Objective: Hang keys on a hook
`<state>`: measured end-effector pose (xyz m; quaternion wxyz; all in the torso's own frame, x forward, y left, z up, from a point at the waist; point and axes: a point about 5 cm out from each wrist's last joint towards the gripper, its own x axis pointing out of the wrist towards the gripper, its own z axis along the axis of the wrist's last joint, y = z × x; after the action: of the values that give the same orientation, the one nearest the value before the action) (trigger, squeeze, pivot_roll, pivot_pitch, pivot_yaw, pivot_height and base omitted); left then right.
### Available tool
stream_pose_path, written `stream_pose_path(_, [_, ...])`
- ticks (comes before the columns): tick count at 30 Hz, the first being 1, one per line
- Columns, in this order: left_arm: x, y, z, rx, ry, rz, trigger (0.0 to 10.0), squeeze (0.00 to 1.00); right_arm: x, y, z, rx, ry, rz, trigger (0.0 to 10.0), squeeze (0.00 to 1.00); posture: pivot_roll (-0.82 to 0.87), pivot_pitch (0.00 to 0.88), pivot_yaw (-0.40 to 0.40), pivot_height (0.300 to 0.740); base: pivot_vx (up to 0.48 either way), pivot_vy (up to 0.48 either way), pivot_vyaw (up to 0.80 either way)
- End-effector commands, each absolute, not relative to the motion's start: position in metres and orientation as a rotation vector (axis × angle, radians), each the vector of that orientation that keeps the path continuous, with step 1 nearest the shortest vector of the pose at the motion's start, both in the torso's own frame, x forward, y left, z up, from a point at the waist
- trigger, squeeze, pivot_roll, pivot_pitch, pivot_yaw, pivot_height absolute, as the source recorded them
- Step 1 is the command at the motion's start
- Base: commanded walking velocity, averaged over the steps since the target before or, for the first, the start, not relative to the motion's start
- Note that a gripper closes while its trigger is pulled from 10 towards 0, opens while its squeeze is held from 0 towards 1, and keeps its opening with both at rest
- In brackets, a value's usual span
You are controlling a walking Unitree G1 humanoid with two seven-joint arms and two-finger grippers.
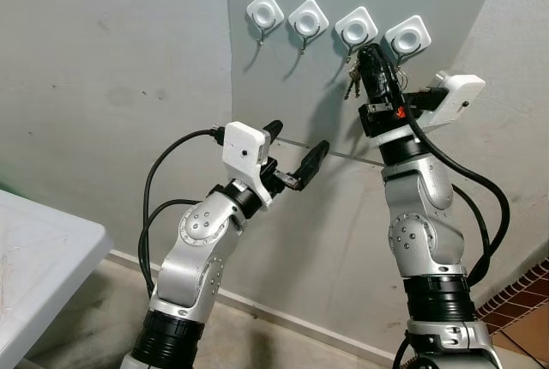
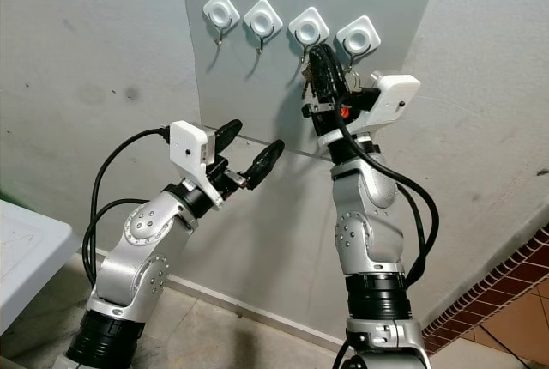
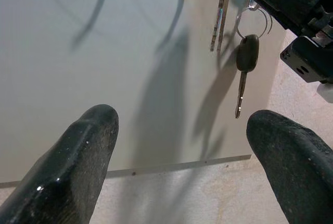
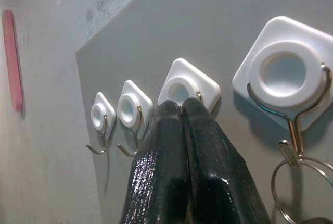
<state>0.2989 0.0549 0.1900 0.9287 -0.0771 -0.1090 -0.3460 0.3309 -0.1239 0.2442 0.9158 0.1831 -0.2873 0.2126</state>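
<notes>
While the right arm is raised to the wall, its right gripper (image 4: 182, 110) is held with both black fingers pressed together, their tips set against the third hook (image 4: 188, 89) from the left in a row of four white hooks. Whether anything is pinched between those fingers cannot be told from the pictures. A bunch of keys (image 3: 221, 13) is seen hanging just left of and below the fingers, close under that third hook, flat against the grey panel (image 1: 292, 86). A separate black-headed key (image 3: 246, 60) on a metal ring hangs beside the bunch, a little further right. At the fourth hook (image 4: 285, 73), the rightmost, a ring (image 4: 299, 182) is caught on the metal prong. The first hook (image 1: 265, 14) and the second hook (image 1: 308, 21) are seen bare.

Lower and to the left, the left gripper (image 1: 296, 153) is held out toward the panel with its fingers (image 3: 73, 166) spread wide apart and nothing between them; it is pointed up at the hanging keys and kept well apart from them. A black cable (image 1: 163, 189) is looped behind the left arm. At the near left edge, the corner of a white table (image 1: 43, 257) is visible. At the far right, red floor tiles (image 1: 523, 300) are seen.
</notes>
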Motion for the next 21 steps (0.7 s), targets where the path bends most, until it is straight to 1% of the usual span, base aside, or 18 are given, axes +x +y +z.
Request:
stream_pose_path(1, [0.2976, 0.052, 0.1995, -0.156, -0.253, -0.723, 10.0, 0.0, 0.332, -0.1222, 0.2522, 0.388, -0.609, 0.46, 10.0, 0.0, 0.09, 0.0, -0.031, 0.74, 0.0, 0.0, 0.0])
stream_pose_path(21, [0.2973, 0.0523, 0.2001, -0.165, -0.251, -0.72, 10.0, 0.0, 0.3313, -0.1169, 0.2566, 0.425, -0.607, 0.513, 10.0, 0.0, 0.09, 0.004, -0.033, 0.74, 0.0, 0.0, 0.0])
